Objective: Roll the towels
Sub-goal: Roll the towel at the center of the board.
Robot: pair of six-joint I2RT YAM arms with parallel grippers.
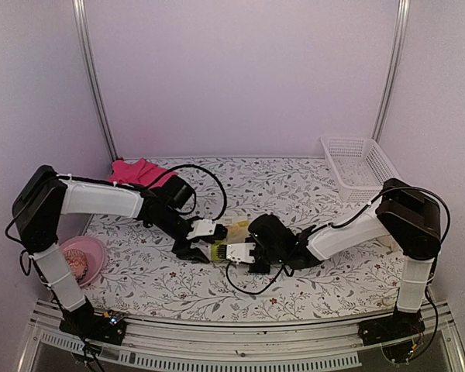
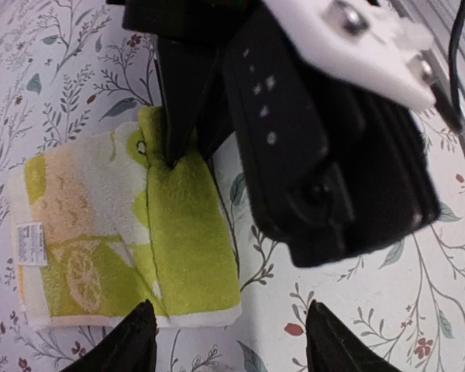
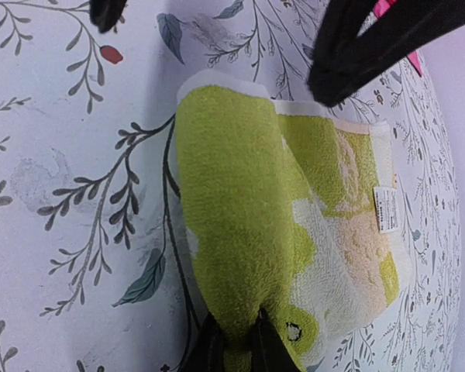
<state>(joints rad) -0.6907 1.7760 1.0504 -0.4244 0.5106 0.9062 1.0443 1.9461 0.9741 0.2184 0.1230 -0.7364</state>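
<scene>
Mid-table, yellow-green towel [image 3: 240, 209] lies part-folded: soft, light, floppy, I judge. My right gripper [image 3: 236, 341] pinches its folded corner; left gripper [image 2: 230, 310] hangs open at opposite edge, empty. Pink towel [image 1: 136, 172] heaped back left. Best hold: doubled edge.

Right end effector [image 3: 234, 345] pinches yellow-green towel [image 3: 232, 201] (label [image 3: 384, 209] visible).

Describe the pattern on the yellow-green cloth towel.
The yellow-green cloth towel has a lemon-slice print over cream; left wrist view.

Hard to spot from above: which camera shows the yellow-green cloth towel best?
Left wrist: the yellow-green cloth towel almost whole, with its label. Right wrist cuts off its lower edge; overhead, a sliver.
</scene>
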